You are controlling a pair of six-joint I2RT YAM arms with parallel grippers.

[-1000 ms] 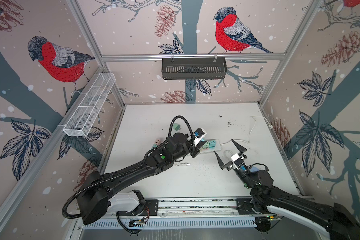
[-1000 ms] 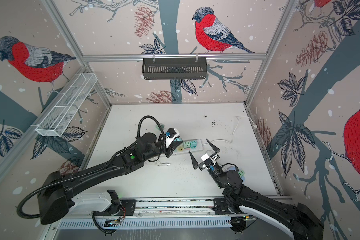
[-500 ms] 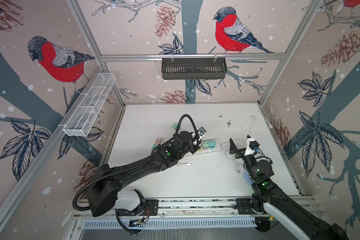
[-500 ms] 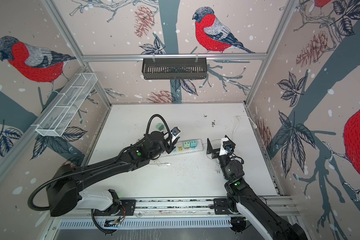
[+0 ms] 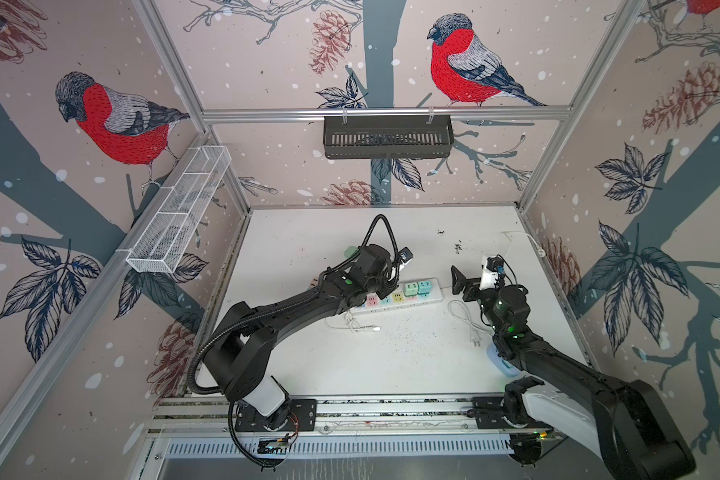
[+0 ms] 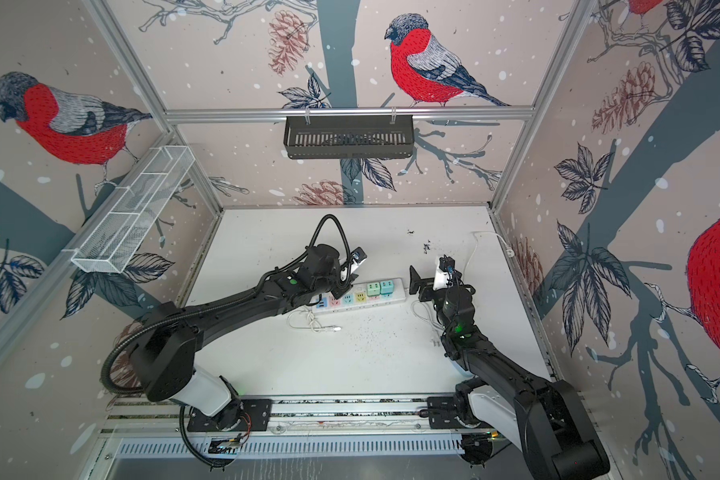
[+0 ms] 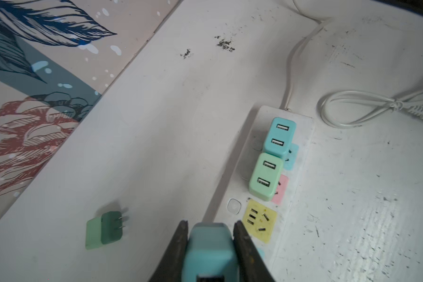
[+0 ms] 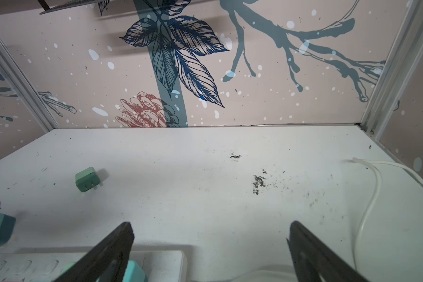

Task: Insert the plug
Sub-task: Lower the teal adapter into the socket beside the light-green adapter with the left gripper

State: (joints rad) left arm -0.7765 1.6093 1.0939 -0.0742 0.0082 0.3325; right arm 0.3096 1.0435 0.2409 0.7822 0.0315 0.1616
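Since the earlier frames the right arm has been swinging down and away from the front of the tabletop (image 5: pixel 391 374) toward the right end of the power strip (image 5: pixel 433 297), while the left arm has been reaching a little farther out over the strip's middle. The left tool (image 7: pixel 210 225) is gripping the teal plug (image 7: pixel 209 249), its two dark fingers (image 7: pixel 181 239) pressing against the plug's opposite sides. In the left wrist view the plug is hanging over the strip just beside the yellow socket (image 7: pixel 260 221). Its prongs are facing away from the camera, and they are not touching the strip. Farther along the strip a mint adapter (image 7: pixel 266 177) and a blue adapter (image 7: pixel 279 138) are sitting plugged in side by side, each showing two USB ports. A loose green adapter (image 7: pixel 103 229) is lying on its side on the tabletop, well apart from the strip, with its prongs pointing sideways. The right tool (image 8: pixel 210 232) is standing wide open and is holding nothing, hovering near the strip's right end, with the strip's white edge showing below its fingers (image 8: pixel 125 234). A coiled white cord (image 5: pixel 464 320) is lying on the tabletop near the right arm. A thinner white cable (image 5: pixel 350 324) is lying in front of the strip, beside the left arm.
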